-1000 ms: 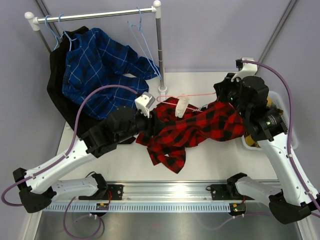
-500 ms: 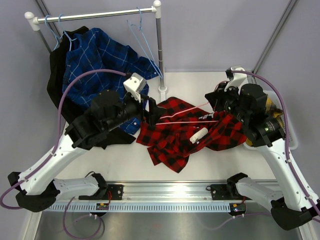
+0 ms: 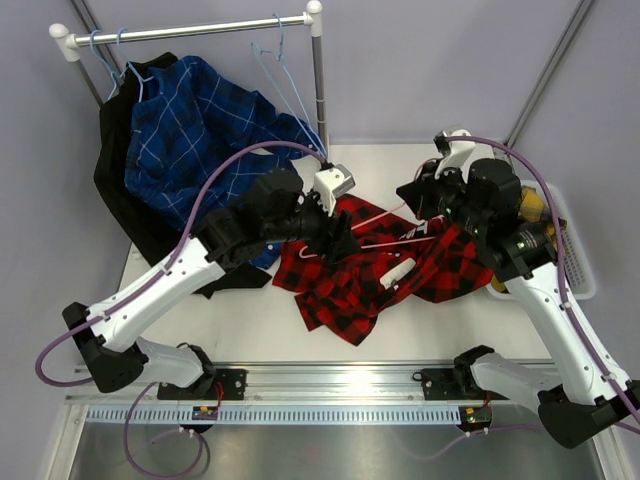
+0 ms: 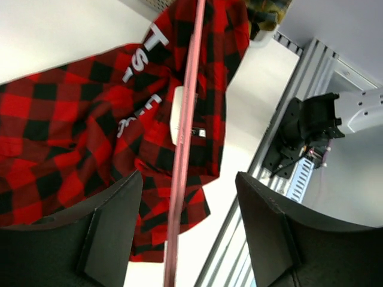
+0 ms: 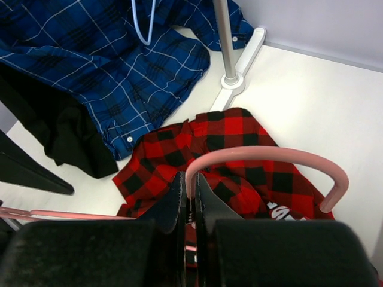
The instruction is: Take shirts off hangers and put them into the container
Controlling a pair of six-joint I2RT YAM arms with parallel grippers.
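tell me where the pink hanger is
In the top view it is mid-table: the pink hanger sits over the red shirt, held near its hook by the right gripper.

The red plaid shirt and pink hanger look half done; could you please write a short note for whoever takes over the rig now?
Left gripper open, straddling the bar of the pink hanger. Right gripper shut on its hook.
Red shirt lies on the table under the hanger; blue shirt and black shirt hang on the rail.
Done: blue and black shirts are on the rail.
Left: pink hanger into the red shirt, then both onto the rail.
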